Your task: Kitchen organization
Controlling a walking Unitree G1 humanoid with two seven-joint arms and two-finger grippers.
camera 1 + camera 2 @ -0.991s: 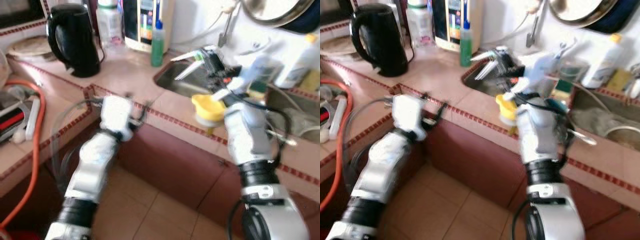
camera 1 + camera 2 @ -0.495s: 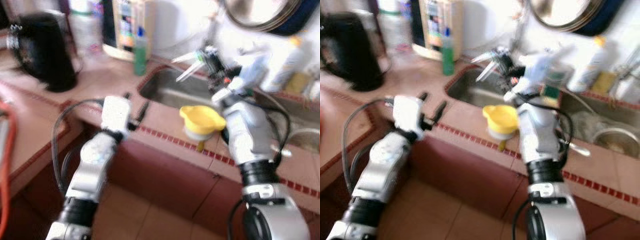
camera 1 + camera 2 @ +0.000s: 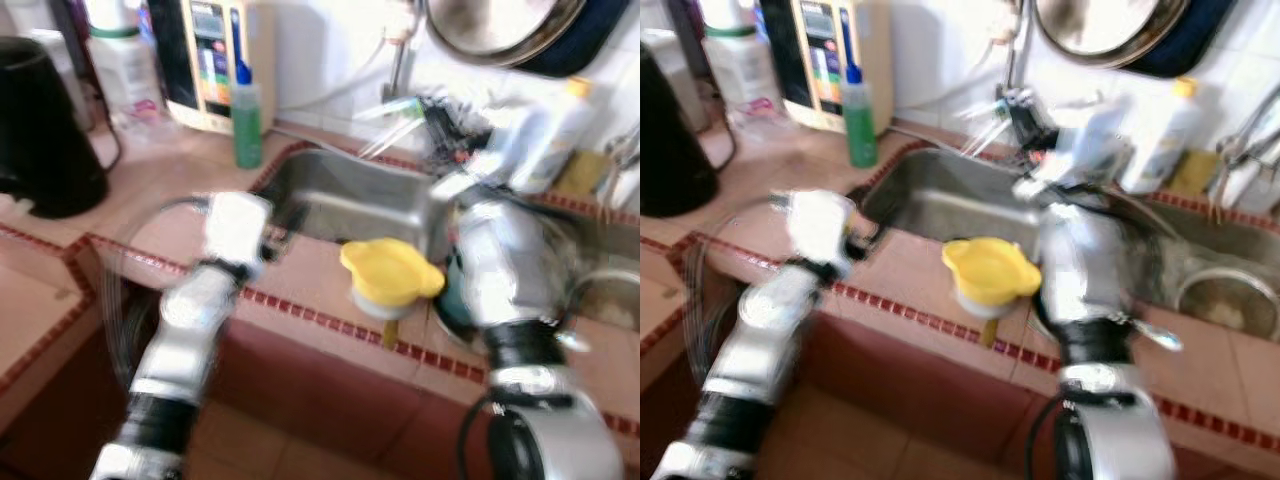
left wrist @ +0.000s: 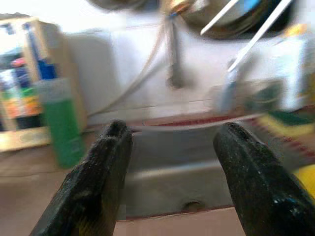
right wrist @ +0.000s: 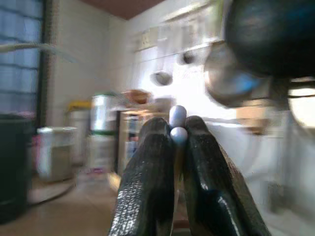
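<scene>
Above the sink point(image 3: 340, 205), the right gripper point(image 5: 173, 142) is raised with its fingers point(image 5: 147, 182) clenched on thin pale utensils point(image 3: 395, 125), chopsticks or cutlery handles by the look, though blur keeps me from saying which; their rounded ends point(image 5: 177, 123) poke out between the fingertips in the right wrist view. They fan out near the tap point(image 3: 1015, 45), above the basin's back rim. On the counter point(image 3: 300, 285) at the sink's front edge stands a yellow funnel point(image 3: 390, 275), right way up on a pale cup, just beside the right arm's elbow. The left gripper point(image 4: 172, 147) hovers over the counter at the basin's near left corner, fingers spread and empty, looking across the basin toward a green bottle point(image 3: 246, 120). A black kettle point(image 3: 40, 125) stands well to the left; a pan point(image 3: 1100, 25) hangs on the wall above. The step in hand seems to be carrying the utensils to a resting place, likely the rack area behind the sink. To do it well, keep the grip firm so the thin pieces do not slide, move slowly past the tap, and keep the elbow away from the funnel, which looks easy to tip.
</scene>
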